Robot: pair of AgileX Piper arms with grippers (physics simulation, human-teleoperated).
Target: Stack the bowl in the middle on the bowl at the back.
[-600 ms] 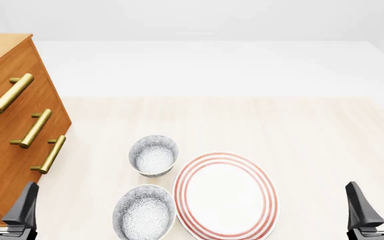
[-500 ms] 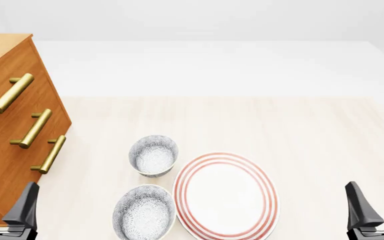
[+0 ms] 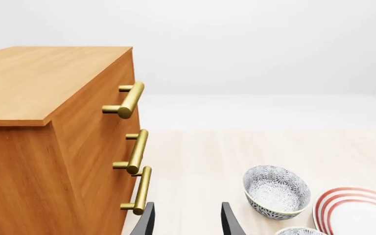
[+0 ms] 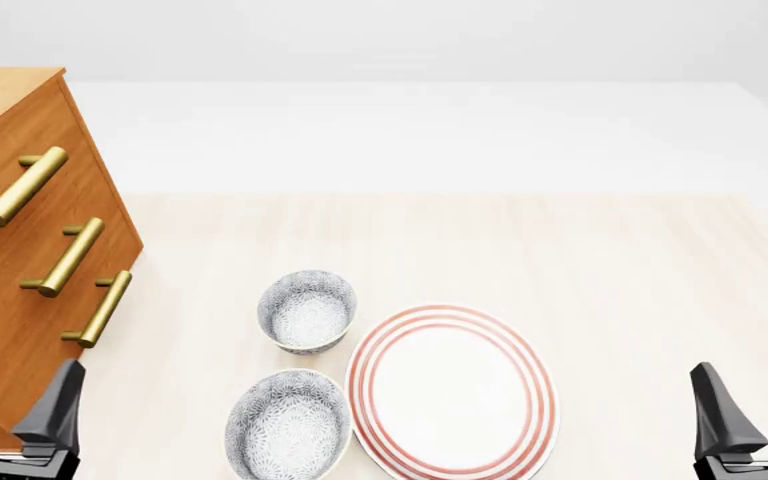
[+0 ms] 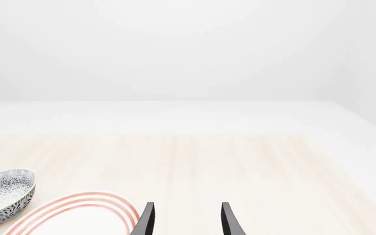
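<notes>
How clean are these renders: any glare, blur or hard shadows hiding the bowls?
Front view: flat, even light, no glare, both speckled bowls sharp, shadows faint. Left wrist view: crisp; the nearer bowl is cut off by the frame edge. Right wrist view: sharp, though only one bowl shows, beside the plate.

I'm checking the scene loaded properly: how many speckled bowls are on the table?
2. One speckled bowl sits farther back, near the cabinet; the other is nearer the arms, directly in front of it, touching the red-ringed plate's left rim. None seems hidden.
</notes>
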